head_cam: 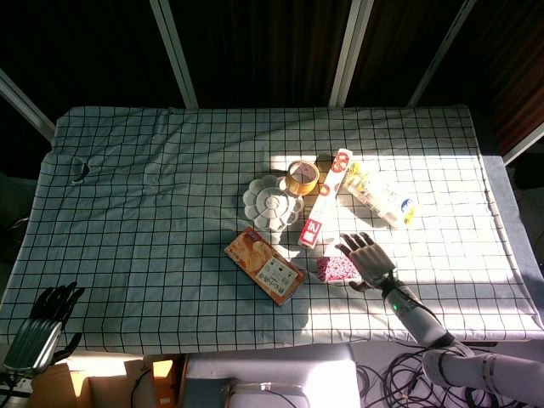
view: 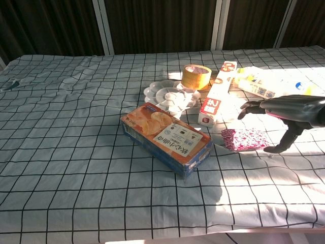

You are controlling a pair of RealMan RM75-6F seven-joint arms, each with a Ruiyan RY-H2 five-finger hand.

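The left hand is held over the near left corner of the table, fingers above the cloth, straight and a little apart, holding nothing; it is well apart from every object and shows only in the head view.

On the checked cloth, near the middle, the snack box lies flat and slantwise, label up. Behind it sits the white palette, with the tape roll lying flat just beside its far edge. To their right the long carton lies on its side, running from the tape towards the near edge, and another flat pack lies in the sun patch beyond it.

The pink sponge lies flat on the cloth, near the carton's near end and to the right of the snack box. The right hand hovers just right of the sponge, palm down, fingers spread and reaching over towards it, thumb pointing down to the cloth. It holds nothing, and it appears not to touch the sponge. The forearm comes in from the near right corner.
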